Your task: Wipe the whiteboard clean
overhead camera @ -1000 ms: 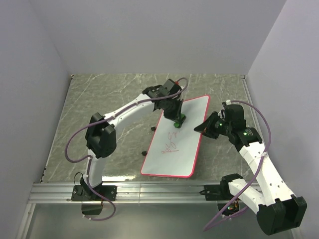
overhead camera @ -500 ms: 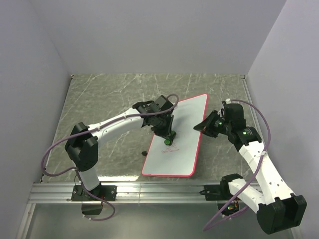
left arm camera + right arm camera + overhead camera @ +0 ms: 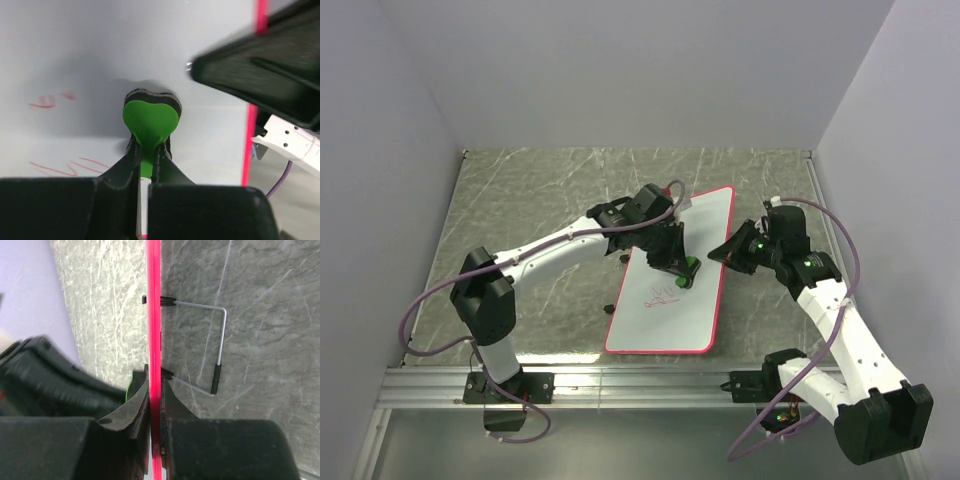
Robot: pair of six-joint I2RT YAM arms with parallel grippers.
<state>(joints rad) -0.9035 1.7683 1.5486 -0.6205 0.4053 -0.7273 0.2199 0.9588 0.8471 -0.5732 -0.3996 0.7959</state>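
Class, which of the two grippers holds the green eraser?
The left gripper, pinching the green eraser on the whiteboard; the right gripper instead clamps the board's red-pink rim.

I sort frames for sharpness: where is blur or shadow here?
Left wrist view: the right pincer is blurred, and a soft shadow rings the green eraser on the whiteboard. Right wrist view: the left arm is blurred, the red rim sharp. Top view: evenly lit.
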